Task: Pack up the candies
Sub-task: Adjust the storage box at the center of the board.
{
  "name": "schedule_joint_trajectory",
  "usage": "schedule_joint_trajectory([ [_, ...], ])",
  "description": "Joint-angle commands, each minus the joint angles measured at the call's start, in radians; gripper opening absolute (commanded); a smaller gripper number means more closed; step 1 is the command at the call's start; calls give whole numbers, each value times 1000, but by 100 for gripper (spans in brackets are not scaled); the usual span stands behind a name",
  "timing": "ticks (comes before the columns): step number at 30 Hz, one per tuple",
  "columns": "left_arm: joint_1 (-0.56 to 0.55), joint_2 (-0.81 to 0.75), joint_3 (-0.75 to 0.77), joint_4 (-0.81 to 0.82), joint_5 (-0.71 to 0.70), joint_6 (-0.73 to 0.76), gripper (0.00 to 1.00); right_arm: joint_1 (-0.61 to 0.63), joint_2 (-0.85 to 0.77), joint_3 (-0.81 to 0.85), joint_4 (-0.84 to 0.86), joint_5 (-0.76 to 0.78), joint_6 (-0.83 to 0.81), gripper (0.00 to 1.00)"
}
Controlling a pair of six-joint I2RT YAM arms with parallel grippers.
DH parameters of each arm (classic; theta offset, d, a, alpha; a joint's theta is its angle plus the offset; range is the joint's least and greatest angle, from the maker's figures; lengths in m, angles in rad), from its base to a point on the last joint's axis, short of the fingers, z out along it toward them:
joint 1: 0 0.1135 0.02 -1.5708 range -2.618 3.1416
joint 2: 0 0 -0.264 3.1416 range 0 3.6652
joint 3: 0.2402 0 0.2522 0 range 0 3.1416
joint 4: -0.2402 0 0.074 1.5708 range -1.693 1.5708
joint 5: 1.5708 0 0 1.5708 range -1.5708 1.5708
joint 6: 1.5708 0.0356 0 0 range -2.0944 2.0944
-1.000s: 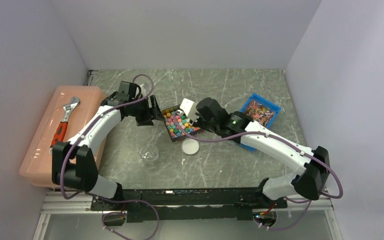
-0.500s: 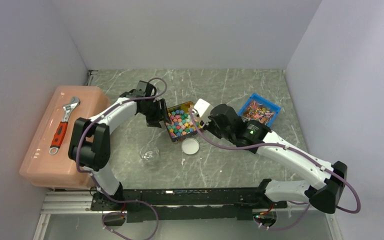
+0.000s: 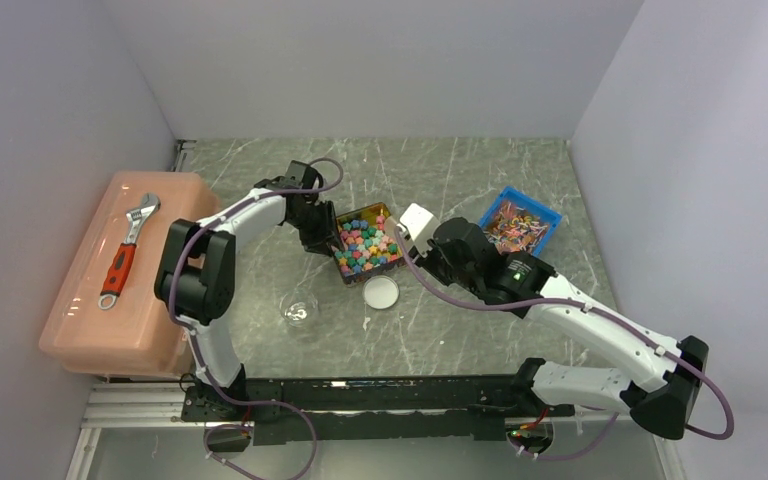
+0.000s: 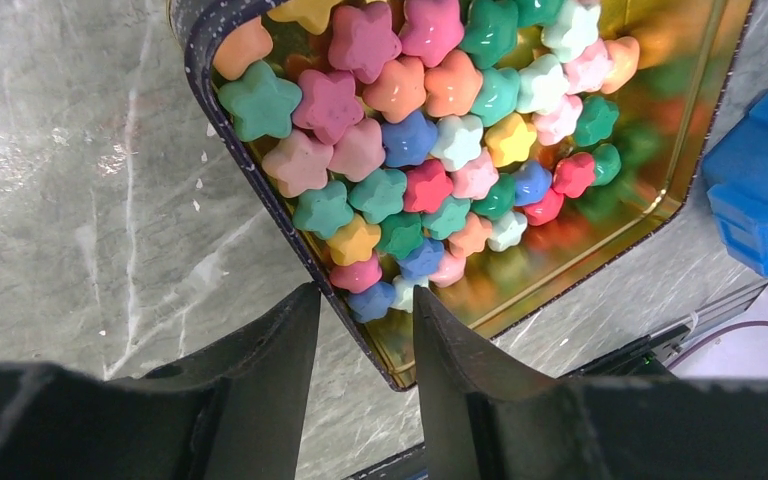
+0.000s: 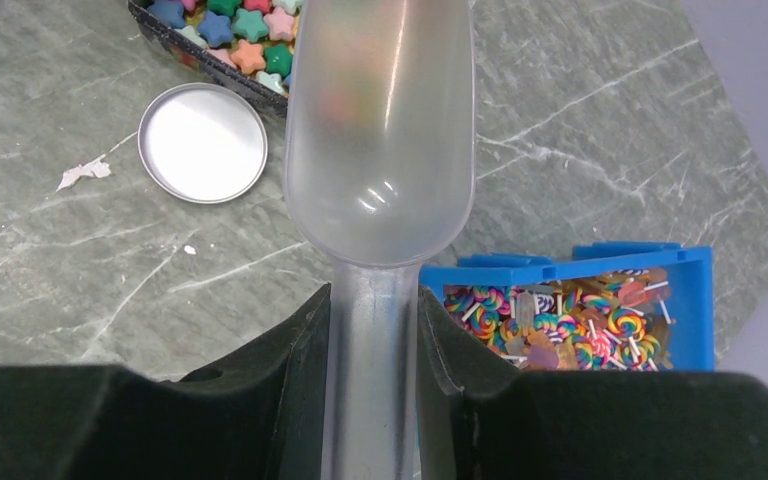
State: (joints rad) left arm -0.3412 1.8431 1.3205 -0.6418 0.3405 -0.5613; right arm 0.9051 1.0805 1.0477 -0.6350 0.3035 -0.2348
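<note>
The candies point(image 3: 365, 245) are small star-shaped lumps in pink, green, blue, orange and yellow. They fill much of an open gold-lined tin point(image 3: 345, 279) at mid-table. In the left wrist view the candies point(image 4: 410, 150) crowd the tin's left side, and part of the tin point(image 4: 610, 230) floor is bare. My left gripper point(image 3: 322, 238) straddles the tin's left wall, one finger outside and one inside. The left gripper point(image 4: 363, 295) still shows a gap, so it is open. My right gripper point(image 3: 432, 243) is shut on the handle of a clear plastic scoop point(image 3: 416, 219). The scoop point(image 5: 380, 150) looks empty, its bowl over the tin's right edge, with the right gripper point(image 5: 373, 295) clamped on its stem.
A round white lid point(image 3: 381, 292) lies just in front of the tin. A small clear jar point(image 3: 299, 307) stands to its left. A blue bin point(image 3: 547, 215) of lollipops sits at the right. A pink box point(image 3: 90, 300) at the left edge carries a wrench point(image 3: 125, 250).
My left arm swung right to the tin's left wall and its jaws narrowed. My right arm drew back to the right, taking the scoop from over the candies to the tin's right edge.
</note>
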Motion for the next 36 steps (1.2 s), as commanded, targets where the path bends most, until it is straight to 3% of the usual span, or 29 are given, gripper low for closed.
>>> schedule_joint_trajectory([
  [1,-7,17,37,-27,-2,22,43,5,-42,-6,52,-12,23,0],
  [17,-15,58,126,-104,-18,135,3,5,-34,6,31,-14,23,0],
  [28,-15,69,162,-119,-12,144,6,5,24,29,-11,-79,17,0],
  [36,-15,28,117,-92,13,132,29,5,103,84,-76,-79,1,0],
])
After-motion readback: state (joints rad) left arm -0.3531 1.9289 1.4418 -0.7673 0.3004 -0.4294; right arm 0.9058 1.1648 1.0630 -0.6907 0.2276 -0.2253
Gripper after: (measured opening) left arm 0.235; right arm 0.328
